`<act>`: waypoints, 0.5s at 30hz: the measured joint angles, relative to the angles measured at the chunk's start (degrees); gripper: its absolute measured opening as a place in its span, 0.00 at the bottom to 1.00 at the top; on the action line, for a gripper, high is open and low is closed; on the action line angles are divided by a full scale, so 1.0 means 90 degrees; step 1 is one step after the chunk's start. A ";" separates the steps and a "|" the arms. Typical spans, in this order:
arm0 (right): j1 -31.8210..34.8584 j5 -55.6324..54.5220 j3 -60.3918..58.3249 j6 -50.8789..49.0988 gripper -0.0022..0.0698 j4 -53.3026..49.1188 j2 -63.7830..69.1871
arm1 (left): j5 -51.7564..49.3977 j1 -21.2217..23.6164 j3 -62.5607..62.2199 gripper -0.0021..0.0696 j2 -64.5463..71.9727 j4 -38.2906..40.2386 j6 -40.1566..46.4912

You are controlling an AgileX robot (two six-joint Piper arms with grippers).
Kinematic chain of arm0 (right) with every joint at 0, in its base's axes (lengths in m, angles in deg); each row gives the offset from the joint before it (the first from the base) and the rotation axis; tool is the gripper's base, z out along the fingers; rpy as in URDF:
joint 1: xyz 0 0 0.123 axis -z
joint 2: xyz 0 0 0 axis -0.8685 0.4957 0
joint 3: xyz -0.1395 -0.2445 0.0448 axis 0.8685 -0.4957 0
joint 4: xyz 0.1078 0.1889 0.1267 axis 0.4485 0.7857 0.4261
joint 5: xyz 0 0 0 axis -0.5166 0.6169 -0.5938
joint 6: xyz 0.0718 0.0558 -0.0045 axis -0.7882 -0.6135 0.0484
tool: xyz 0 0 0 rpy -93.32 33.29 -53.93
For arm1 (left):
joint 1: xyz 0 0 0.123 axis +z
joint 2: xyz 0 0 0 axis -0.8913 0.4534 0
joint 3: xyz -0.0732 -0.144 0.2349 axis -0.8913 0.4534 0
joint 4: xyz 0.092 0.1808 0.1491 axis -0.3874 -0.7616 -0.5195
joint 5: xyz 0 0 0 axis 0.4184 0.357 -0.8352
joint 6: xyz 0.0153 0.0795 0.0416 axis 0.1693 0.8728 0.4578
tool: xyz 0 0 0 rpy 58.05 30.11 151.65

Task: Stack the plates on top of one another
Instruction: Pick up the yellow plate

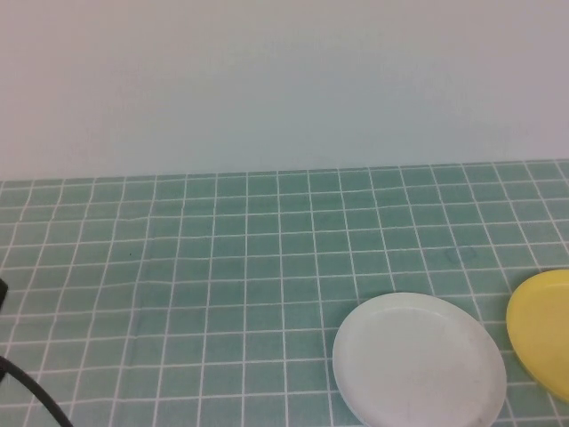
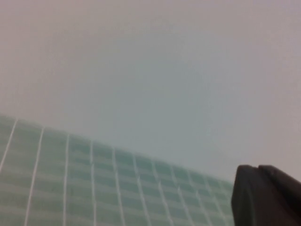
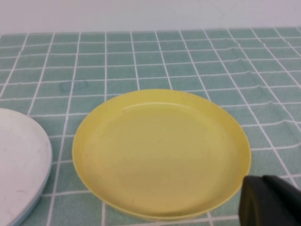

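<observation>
Plates (image 1: 418, 360) cropped (grippers (image 3: 270, 201) shut, barely visible).

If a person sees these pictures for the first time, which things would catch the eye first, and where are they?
The yellow plate stands out most, lying on the green checked tablecloth at the robot's near right, cut by the high view's edge. Just left of it, apart, lies the white plate, with a light blue rim showing under its edge. The left gripper and right gripper show only as dark, shut tips, holding nothing.

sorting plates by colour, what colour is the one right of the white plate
Yellow, plain, beside the white plate; best in the right wrist view.
</observation>
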 joint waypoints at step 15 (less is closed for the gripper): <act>0.0000 0.0000 0.0000 0.0016 0.03 -0.0011 0.0000 | -0.1677 0.0348 0.1037 0.03 -0.1419 -0.8961 -0.8459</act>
